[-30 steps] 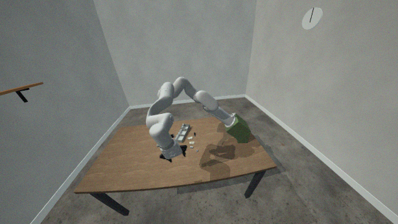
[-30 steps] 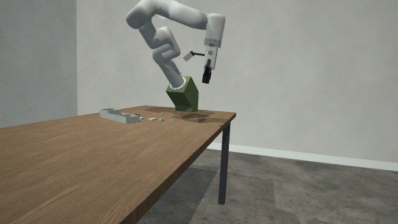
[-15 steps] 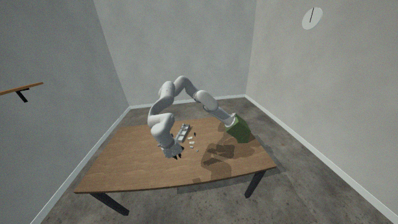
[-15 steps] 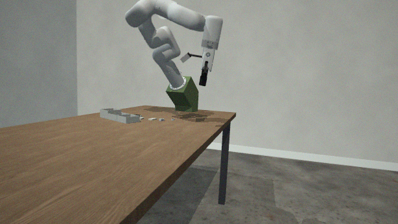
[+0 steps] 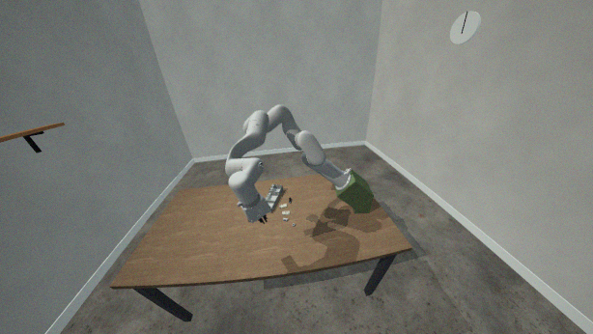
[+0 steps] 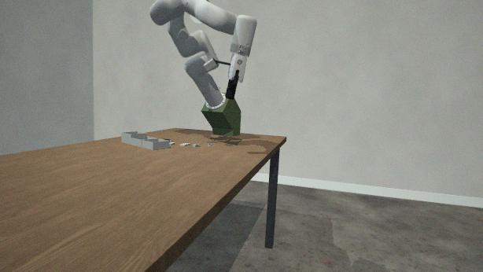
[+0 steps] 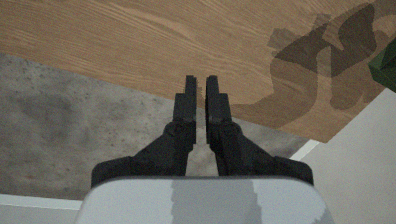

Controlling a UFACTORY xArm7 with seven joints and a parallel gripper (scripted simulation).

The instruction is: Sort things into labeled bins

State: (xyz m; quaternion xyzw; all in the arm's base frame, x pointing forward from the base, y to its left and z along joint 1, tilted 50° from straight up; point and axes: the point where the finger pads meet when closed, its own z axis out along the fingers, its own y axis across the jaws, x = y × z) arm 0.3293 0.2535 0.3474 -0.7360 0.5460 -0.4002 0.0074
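A row of small grey bins point(image 5: 274, 195) point(image 6: 143, 140) stands near the middle of the wooden table point(image 5: 193, 246) point(image 6: 79, 189) point(image 7: 125, 40). Their labels are too small to read. Several tiny pale things point(image 5: 285, 212) point(image 6: 184, 145) lie on the table just right of the bins, one of them point(image 5: 294, 224) point(image 6: 210, 145) a little further out. A small dark thing point(image 5: 291, 199) lies beside the bins. My gripper point(image 5: 263, 220) point(image 6: 230, 94) point(image 7: 201, 90) is shut with nothing between its fingers. It hangs well above the table, and the wrist view shows the table's edge and the floor below it.
The arm rises from a green block point(image 5: 358, 195) point(image 6: 224, 118) point(image 7: 386, 65) at the table's far right edge. Arm shadows fall on the wood near it. Grey floor and walls surround the table.
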